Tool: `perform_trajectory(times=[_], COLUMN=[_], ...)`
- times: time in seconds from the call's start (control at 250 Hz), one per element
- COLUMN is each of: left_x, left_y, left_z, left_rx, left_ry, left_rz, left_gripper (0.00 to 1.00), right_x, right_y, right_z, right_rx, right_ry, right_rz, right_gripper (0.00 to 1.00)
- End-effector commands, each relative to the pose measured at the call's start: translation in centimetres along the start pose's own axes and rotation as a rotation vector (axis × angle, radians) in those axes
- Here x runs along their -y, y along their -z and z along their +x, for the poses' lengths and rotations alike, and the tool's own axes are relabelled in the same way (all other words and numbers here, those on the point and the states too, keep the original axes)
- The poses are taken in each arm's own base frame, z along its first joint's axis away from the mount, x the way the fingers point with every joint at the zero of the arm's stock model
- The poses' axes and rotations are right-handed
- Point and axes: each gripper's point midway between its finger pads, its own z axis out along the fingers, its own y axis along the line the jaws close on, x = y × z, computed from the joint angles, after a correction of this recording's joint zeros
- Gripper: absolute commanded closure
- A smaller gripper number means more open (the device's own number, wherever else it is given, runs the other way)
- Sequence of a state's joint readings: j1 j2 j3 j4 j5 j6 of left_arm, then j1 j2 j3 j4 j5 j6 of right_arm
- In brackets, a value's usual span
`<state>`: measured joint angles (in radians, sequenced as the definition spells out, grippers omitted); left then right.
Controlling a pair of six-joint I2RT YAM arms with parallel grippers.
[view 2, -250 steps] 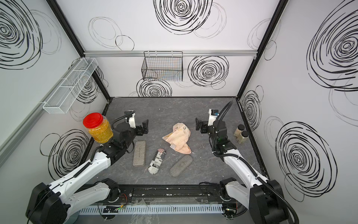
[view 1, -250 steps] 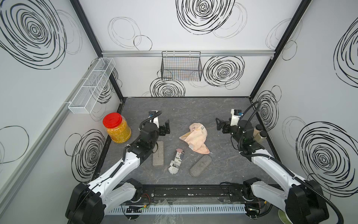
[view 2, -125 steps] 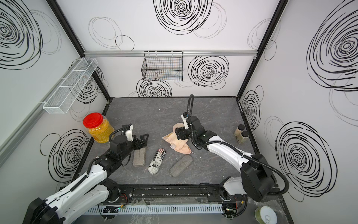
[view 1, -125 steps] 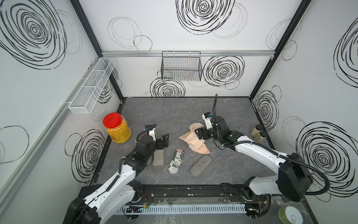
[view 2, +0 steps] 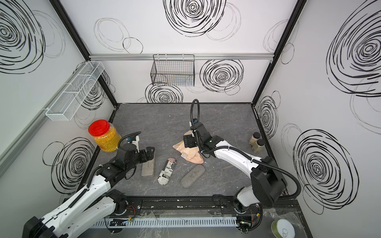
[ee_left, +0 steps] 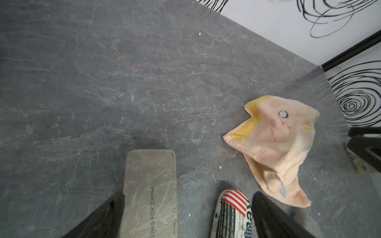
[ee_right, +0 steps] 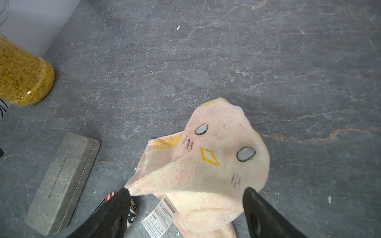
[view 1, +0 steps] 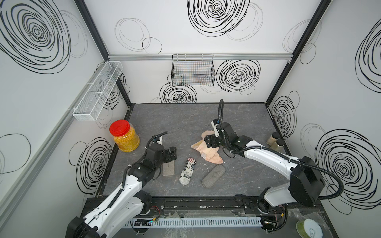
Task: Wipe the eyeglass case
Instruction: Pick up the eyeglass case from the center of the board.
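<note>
One towel (ee_right: 216, 175), not yet touched, right hand (ee_right: 186, 190) splayed — face print (ee_right: 208, 156) wrist-only

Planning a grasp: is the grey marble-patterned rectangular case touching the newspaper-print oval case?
Apart: left wrist view shows bare tabletop between marble case and newspaper-print case.

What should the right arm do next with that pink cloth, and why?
Probably lower and close on the pink cloth: the right jaws stand open well above it, gripping nothing, and wiping needs the cloth in hand first.
</note>
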<state>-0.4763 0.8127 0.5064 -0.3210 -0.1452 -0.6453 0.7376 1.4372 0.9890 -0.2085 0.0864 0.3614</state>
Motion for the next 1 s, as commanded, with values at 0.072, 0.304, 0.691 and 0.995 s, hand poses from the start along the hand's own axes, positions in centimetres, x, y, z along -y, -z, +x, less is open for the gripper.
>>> perform_trajectory(times=[0.072,0.304,0.691,0.995], left_x=[-3.1,-3.8,-3.5,-4.7], left_y=[1.0,0.3,-2.0,-2.4], left_z=[3.4,5.0,7.7,8.4], left_rx=[-0.111,-0.169,-0.343,-0.345], left_ry=[0.006,-0.079,-0.124,-0.13], left_rz=[-0.27,-0.371,-0.282,-0.333], left_gripper=[0.02,0.04,0.06,0.06], right_x=[-0.1,-0.9,-1.3,-0.3], right_y=[0.8,1.0,-0.1,-2.5], right_z=[0.3,0.6,1.5,1.3], right_rx=[0.012,0.029,0.003,-0.06], right_ry=[0.029,0.042,0.024,-0.051], right_rz=[-0.013,-0.063,-0.088,0.002], right_gripper=[0.1,0.1,0.13,0.11])
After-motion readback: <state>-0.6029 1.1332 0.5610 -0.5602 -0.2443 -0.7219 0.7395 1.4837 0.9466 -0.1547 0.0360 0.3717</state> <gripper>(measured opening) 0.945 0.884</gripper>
